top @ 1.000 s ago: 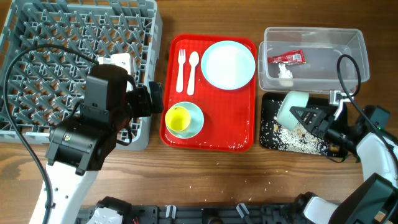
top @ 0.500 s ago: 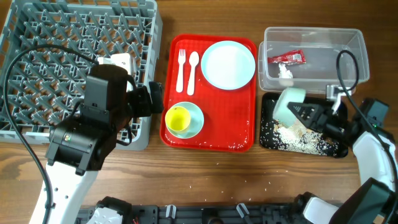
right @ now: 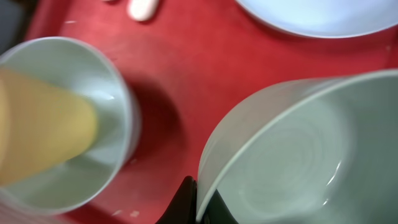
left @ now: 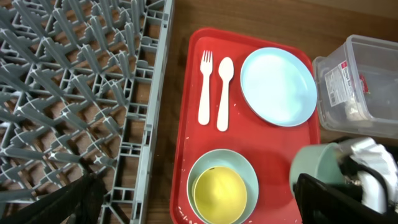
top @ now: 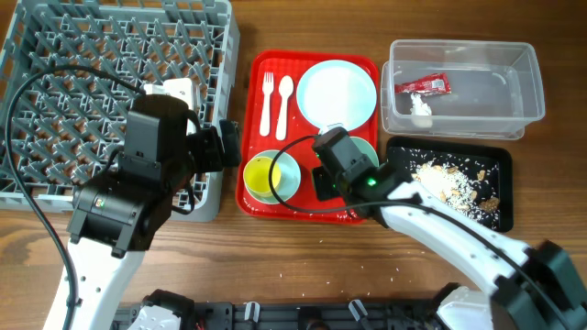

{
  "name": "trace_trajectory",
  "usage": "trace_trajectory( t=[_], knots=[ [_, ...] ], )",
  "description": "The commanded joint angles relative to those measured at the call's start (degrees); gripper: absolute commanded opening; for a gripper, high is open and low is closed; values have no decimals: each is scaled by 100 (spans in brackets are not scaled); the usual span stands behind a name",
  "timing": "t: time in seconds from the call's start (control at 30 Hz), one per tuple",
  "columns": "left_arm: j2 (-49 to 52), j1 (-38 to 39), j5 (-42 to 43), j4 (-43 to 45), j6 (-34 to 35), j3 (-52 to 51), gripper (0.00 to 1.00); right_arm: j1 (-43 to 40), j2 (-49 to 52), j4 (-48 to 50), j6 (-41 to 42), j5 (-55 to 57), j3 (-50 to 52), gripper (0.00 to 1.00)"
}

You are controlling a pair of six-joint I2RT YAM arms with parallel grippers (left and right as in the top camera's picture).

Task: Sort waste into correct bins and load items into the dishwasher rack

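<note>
My right gripper (top: 353, 165) is shut on the rim of a pale blue-green bowl (right: 292, 149) and holds it over the red tray's right half; the pinch shows in the right wrist view (right: 200, 202). The other bowl (top: 286, 174) sits at the tray's front with the yellow cup (top: 262, 176) in it. The white plate (top: 337, 94), fork (top: 268, 101) and spoon (top: 284, 99) lie at the back of the tray. My left gripper (left: 205, 208) is open and empty, hovering by the grey rack's (top: 110, 73) right edge.
The red tray (top: 353, 209) sits in the middle. The clear tub (top: 477, 55) holds the red sauce packet (top: 422, 85) and the white scrap (top: 420, 106). The black tray (top: 491, 156) holds beige crumbs (top: 445, 183). A few crumbs lie on the wooden table near the front.
My right arm has swung left with the bowl, from over the black tray to over the red tray. Crumbs now lie uncovered in the black tray. The left arm has not moved.
</note>
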State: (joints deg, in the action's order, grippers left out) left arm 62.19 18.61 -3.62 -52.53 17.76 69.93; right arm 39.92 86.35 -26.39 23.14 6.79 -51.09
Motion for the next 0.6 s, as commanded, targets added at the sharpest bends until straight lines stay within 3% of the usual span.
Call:
trace_trajectory(
  t=[0.0,0.03,0.07,0.1,0.23,0.4,0.5,0.57],
  knots=[
    [7,-15,-52,13,31,74,100,-46,168,144,149,428,-24,16],
    [7,-15,-52,13,31,74,100,-46,153,157,96,175,-28,50],
    [7,-15,-52,13,31,74,100,-44,125,157,-63,-348,-37,71],
    [7,-13,-52,11,31,74,100,-46,66,151,-37,-586,-37,74],
    [7,-13,-52,13,31,74,100,-46,-925,118,133,-1646,-282,73],
    [7,-13,15,79,138,74,100,-55,-1858,-455,468,-1687,-623,69],
    [7,-13,1515,-293,411,74,100,-50,-1244,-330,857,-1974,-632,62],
    [17,-13,1561,-452,409,74,100,-57,-474,-485,826,-2107,-1123,59]
  ],
)
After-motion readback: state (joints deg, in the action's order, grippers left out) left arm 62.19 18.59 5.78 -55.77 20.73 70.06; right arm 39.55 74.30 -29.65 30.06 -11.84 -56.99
